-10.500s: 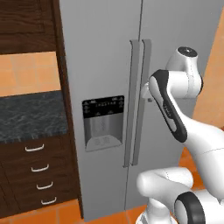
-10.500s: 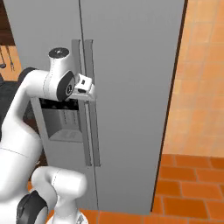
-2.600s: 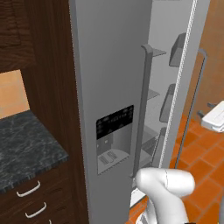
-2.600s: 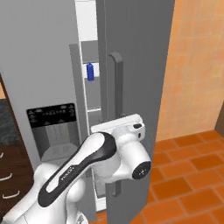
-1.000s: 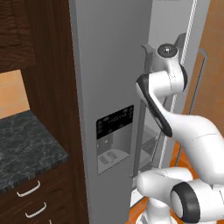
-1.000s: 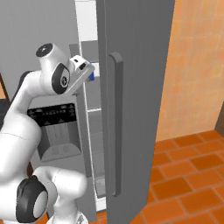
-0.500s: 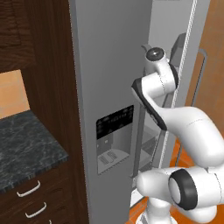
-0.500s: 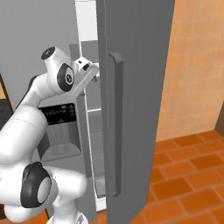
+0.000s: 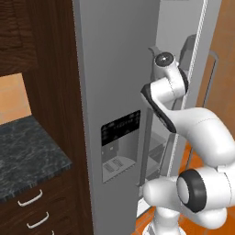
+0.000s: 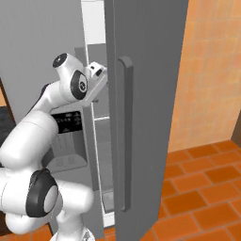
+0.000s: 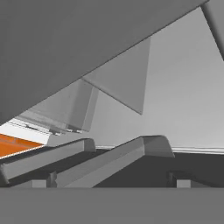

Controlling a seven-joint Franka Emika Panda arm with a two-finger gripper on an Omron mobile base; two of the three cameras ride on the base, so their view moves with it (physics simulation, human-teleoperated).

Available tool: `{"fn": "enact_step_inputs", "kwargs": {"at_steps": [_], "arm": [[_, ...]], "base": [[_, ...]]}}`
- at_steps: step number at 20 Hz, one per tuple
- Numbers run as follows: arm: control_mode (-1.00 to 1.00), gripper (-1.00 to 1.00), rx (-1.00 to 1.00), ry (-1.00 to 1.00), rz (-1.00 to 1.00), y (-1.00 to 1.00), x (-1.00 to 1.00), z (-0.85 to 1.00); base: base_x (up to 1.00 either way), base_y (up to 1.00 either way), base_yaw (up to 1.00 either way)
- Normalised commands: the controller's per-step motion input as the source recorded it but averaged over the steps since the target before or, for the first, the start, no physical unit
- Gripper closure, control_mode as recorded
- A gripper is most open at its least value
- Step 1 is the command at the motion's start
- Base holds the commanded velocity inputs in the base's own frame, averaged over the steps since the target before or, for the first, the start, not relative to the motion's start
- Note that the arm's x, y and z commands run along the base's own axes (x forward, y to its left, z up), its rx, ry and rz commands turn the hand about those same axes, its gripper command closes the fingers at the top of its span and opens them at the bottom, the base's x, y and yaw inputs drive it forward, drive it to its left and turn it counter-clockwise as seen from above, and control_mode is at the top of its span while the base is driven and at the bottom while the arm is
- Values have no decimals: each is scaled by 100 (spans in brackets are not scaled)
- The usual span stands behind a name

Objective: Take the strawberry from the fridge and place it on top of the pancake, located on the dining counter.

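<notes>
The gripper (image 11: 113,179) has its two dark fingertips (image 11: 177,177) spread wide with nothing between them. In the hand view it faces grey inner walls and two slanted grey door shelves (image 11: 109,162), with a sliver of orange floor beyond them. We count one arm (image 10: 42,122), and in the right base view its hand passes into the gap at the edge of the open door, so the fingers themselves are hidden there. The fridge (image 9: 114,69) stands upright right in front of the base, its long axis vertical, beside the dark wood cabinets (image 9: 46,69). It has two doors. The left one is shut and carries the single black dispenser panel (image 9: 120,131). The right door (image 10: 150,70) is swung out toward the cameras. On that open door we see one long grey handle (image 10: 124,132), running straight up and down along the door's height. The dispenser panel bears a row of pale marks, but they are too small for us to read, and we find no brand or label anywhere else. To the left of the fridge lies one black-topped counter (image 9: 27,156), with two pale drawer handles (image 9: 30,198) below it and part of a third at the picture's edge. The floor (image 10: 197,188) is orange tile, and an orange wall (image 10: 212,70) rises to the right of the open door.
</notes>
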Motion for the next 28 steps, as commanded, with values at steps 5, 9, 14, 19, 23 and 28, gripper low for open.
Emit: {"fn": "enact_step_inputs", "kwargs": {"at_steps": [5,9,14,19,23,28], "arm": [[-100,-100,0,0,-4,-63,-1,-2],[-100,-100,0,0,-11,-81,-31,2],[-100,-100,0,0,-11,-88,-26,4],[-100,-100,0,0,-10,-100,-2,0],[-100,-100,3,0,-10,-100,0,0],[-100,-100,6,0,-7,-100,0,0]], "base": [[0,0,0],[0,0,0],[0,0,0],[0,0,0],[0,0,0],[0,0,0]]}}
